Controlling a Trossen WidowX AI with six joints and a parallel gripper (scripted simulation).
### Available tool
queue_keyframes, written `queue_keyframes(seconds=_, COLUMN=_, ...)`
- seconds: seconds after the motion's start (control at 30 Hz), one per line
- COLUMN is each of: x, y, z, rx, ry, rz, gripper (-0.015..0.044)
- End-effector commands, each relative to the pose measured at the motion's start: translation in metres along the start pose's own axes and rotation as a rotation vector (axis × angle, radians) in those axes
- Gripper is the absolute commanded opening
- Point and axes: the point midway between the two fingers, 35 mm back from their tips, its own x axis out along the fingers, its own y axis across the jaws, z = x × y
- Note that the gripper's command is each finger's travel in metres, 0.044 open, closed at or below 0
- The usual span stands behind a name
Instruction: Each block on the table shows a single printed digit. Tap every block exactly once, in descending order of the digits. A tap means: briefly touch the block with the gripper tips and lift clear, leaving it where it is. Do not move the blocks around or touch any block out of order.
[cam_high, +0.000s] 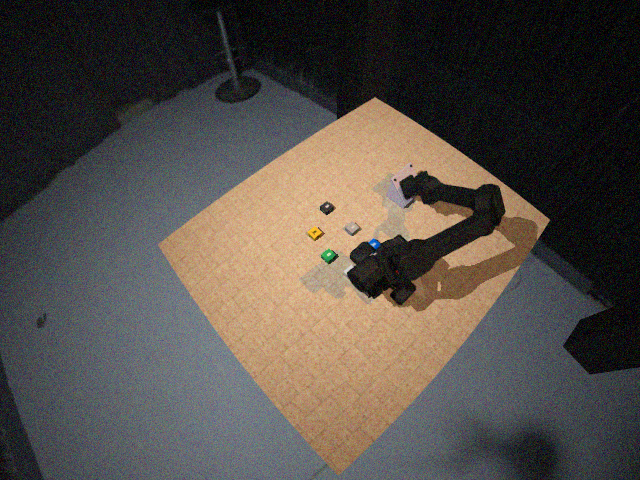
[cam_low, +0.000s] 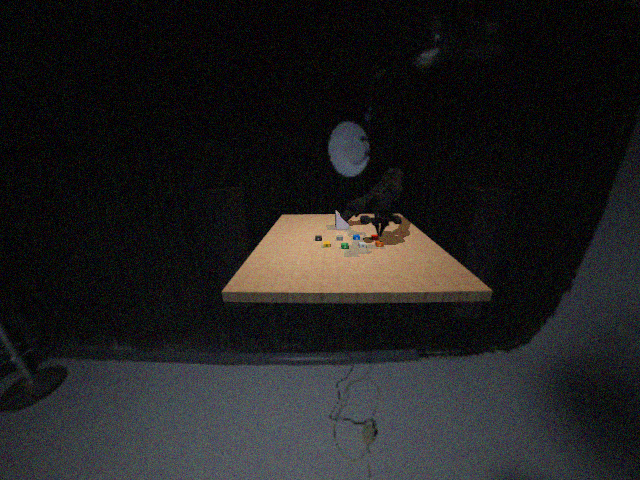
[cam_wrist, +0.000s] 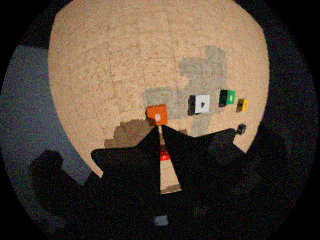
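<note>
Several small coloured blocks lie on the wooden table (cam_high: 289, 341) (cam_low: 330, 279). In the top view I see the black block (cam_high: 326, 207), yellow block (cam_high: 315, 233), grey block (cam_high: 352, 228), green block (cam_high: 328, 255) and blue block (cam_high: 374, 243); the arm hides the rest. In the wrist view my gripper (cam_wrist: 159, 128) (cam_low: 380, 231) is shut and empty, its tips pointing down just short of the orange block (cam_wrist: 158, 115) (cam_low: 378, 243). The red block (cam_wrist: 164, 155) (cam_low: 374, 236) shows through the gap under the fingers. The white block (cam_wrist: 202, 103) (cam_low: 362, 244), green block (cam_wrist: 230, 98) and yellow block (cam_wrist: 244, 104) lie to the right. The digits are too small to read.
A pale mount plate (cam_high: 402, 186) (cam_low: 340, 220) stands at the arm's base at the back of the table. A stand with a pole (cam_high: 235, 85) is on the floor beyond the table. The surroundings are dark.
</note>
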Motion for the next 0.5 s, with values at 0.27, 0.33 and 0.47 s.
queue_keyframes(seconds=0.27, x=-0.082, y=0.001, z=0.0, rx=-0.005, ry=-0.003, rz=-0.002, gripper=0.002)
queue_keyframes(seconds=0.33, x=-0.083, y=-0.001, z=-0.007, rx=-0.003, ry=-0.003, rz=-0.002, gripper=0.002)
queue_keyframes(seconds=0.47, x=-0.086, y=-0.008, z=-0.051, rx=0.006, ry=-0.002, rz=-0.003, gripper=0.002)
